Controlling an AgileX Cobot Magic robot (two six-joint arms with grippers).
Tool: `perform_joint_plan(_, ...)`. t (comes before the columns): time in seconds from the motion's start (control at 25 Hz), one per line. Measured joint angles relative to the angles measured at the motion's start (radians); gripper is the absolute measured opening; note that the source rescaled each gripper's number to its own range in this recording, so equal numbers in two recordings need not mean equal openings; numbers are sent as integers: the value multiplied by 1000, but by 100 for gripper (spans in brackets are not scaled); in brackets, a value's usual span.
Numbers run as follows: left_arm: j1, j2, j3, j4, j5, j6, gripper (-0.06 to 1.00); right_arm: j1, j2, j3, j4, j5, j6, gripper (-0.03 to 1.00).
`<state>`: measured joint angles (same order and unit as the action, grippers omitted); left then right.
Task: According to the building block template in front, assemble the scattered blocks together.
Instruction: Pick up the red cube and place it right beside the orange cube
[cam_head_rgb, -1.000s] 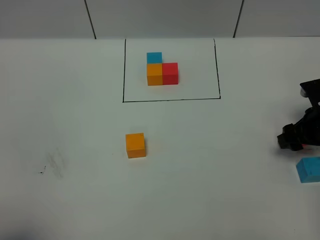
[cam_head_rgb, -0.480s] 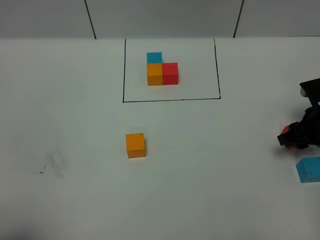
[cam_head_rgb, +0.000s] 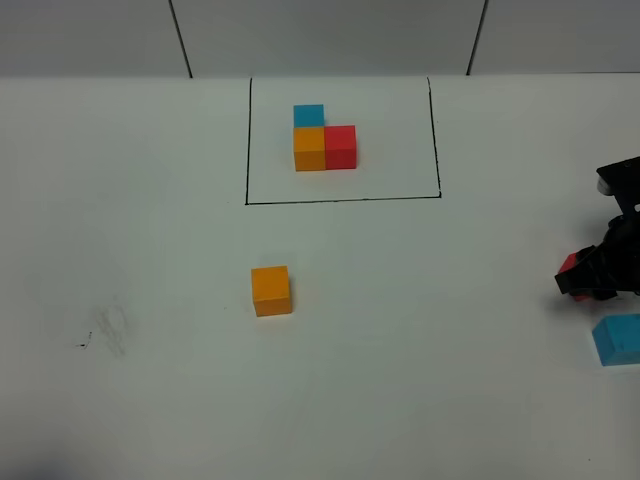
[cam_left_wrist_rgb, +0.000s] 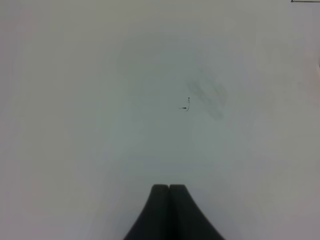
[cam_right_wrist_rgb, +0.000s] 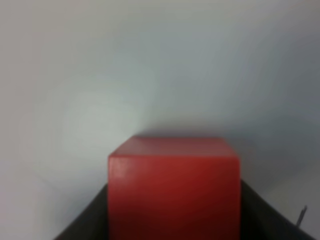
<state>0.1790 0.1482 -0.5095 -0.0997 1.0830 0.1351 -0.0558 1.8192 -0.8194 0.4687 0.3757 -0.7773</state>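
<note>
A: State of right tool (cam_head_rgb: 583, 280)?
B: Clamped on red cube (cam_right_wrist_rgb: 174, 195), at right edge of tabletop (cam_head_rgb: 450, 400), near light blue cube (cam_head_rgb: 618, 340).
A: And left tool (cam_left_wrist_rgb: 169, 192)?
B: Jaws pressed together, empty. The orange cube (cam_head_rgb: 271, 290) sits mid-tabletop.

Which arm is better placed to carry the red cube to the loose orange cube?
The right. The right gripper is shut on the red cube, so it only has to travel to the orange cube. The left gripper is shut on nothing, and its wrist view shows no cube.

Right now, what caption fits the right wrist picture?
Right gripper shut on a red cube, white table behind.
</note>
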Motion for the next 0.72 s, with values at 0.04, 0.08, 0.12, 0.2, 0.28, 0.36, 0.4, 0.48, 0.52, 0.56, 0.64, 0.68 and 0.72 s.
perform_joint_plan(0.04,0,0,0,0,0,0,0,0,-1,0,0,4,0,47)
perform_joint_plan(0.08,0,0,0,0,0,0,0,0,-3,0,0,7,0,47)
perform_joint_plan(0.12,0,0,0,0,0,0,0,0,-10,0,0,16,0,47)
perform_joint_plan(0.2,0,0,0,0,0,0,0,0,-36,0,0,28,0,47)
perform_joint_plan(0.28,0,0,0,0,0,0,0,0,-79,0,0,41,0,47)
perform_joint_plan(0.36,0,0,0,0,0,0,0,0,-138,0,0,62,0,47)
perform_joint_plan(0.4,0,0,0,0,0,0,0,0,-169,0,0,76,1,47)
perform_joint_plan(0.48,0,0,0,0,0,0,0,0,-228,0,1,108,8,47)
perform_joint_plan(0.52,0,0,0,0,0,0,0,0,-268,0,1,131,8,47)
perform_joint_plan(0.56,0,0,0,0,0,0,0,0,-297,0,1,151,8,47)
perform_joint_plan(0.64,0,0,0,0,0,0,0,0,-367,0,1,198,8,47)
perform_joint_plan(0.68,0,0,0,0,0,0,0,0,-396,0,0,224,8,47)
perform_joint_plan(0.72,0,0,0,0,0,0,0,0,-425,0,0,246,8,47)
